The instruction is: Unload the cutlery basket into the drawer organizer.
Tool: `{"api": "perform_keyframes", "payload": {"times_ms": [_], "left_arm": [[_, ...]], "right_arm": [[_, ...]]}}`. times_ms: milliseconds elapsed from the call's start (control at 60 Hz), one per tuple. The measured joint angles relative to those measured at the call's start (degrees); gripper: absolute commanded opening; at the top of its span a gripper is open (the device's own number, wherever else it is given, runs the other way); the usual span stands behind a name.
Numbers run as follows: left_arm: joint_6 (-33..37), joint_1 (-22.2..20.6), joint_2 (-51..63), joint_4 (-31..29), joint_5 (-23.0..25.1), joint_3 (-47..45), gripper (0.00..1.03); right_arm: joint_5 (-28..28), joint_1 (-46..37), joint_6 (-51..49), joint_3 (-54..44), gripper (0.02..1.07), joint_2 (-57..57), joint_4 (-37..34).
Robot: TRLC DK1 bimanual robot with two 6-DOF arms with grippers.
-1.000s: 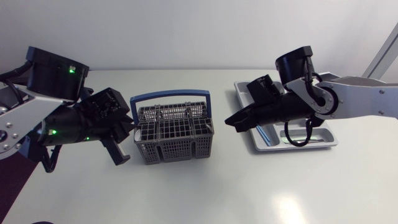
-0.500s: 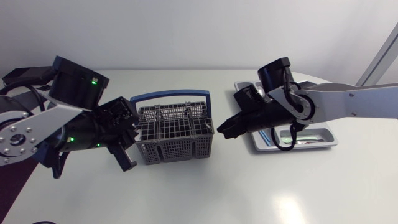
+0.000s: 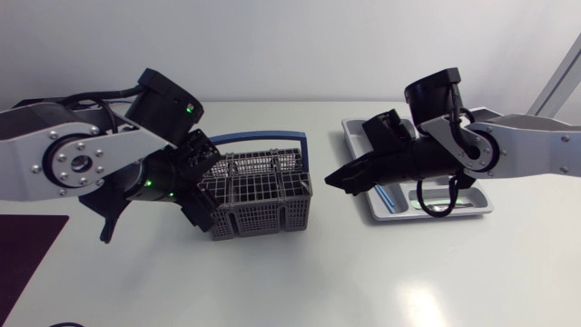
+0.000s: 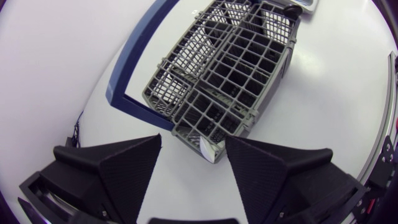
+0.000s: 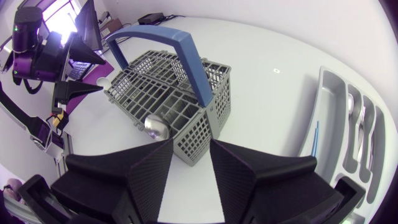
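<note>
Step in hand: unloading looks partway done. Cutlery already lies in the organizer and at least one spoon is in the basket, so my guess is a fresh pick is being lined up.
Basket [image 3: 259, 193]: grey wire, mid-table, left of the organizer and apart from it, with a blue handle [image 3: 250, 139] arching over it.
Organizer [image 3: 373, 214]: grey tray at the far right, holding silver pieces [image 5: 357, 127] and a blue-handled piece [image 5: 313, 134] in its long slots.
Spoon [image 5: 155, 126]: bowl upward in a compartment at the basket's right end, the end nearest the right gripper.
Left gripper [image 4: 189, 163]: fingers spread wide, empty, hovering at the basket's near-left corner. Whether a finger touches the wire is hard to tell.
Right gripper [image 5: 191, 165]: between basket and organizer, pointing at the basket, fingers parted by a narrow gap, nothing held.
Next move: probably the right gripper comes down over the spoon's bowl, pinches it and lifts straight up.
In the way: the handle crosses just beside the spoon, the compartment walls leave little room for broad fingers, and the left arm crowds the basket's other side.
</note>
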Motion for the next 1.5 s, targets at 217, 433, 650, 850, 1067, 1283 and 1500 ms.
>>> {"api": "perform_keyframes", "payload": {"times_ms": [217,433,650,850,1067,1283,1500], "left_arm": [[-3.4,0.0,1.0,-1.7,-2.8,0.8,0.78],[-4.7,0.0,1.5,-2.8,-3.4,0.8,0.62],[-5.3,0.0,2.3,-3.0,-3.4,1.0,0.3],[-6.3,-0.1,3.5,-3.0,-3.4,2.1,0.2],[-6.4,-0.1,5.8,-3.1,-3.4,2.6,0.12],[-6.5,-0.1,6.1,-3.9,-3.4,2.8,0.11],[-6.5,-0.6,4.2,-5.8,-3.8,3.3,0.11]], "right_arm": [[-0.2,-1.2,0.0,-1.0,0.5,-1.6,-1.3],[-0.6,-1.5,-0.3,-2.0,0.5,-2.3,-1.5],[-1.1,-2.2,-0.5,-2.7,0.5,-2.6,-1.6],[-1.6,-3.3,-0.7,-2.9,0.5,-3.8,-1.7],[-2.1,-4.1,-1.1,-3.3,0.5,-4.4,-1.7],[-2.2,-4.4,-1.2,-3.7,0.5,-4.5,-1.9],[-2.6,-4.4,-2.0,-3.7,0.5,-4.5,-2.1]]}}
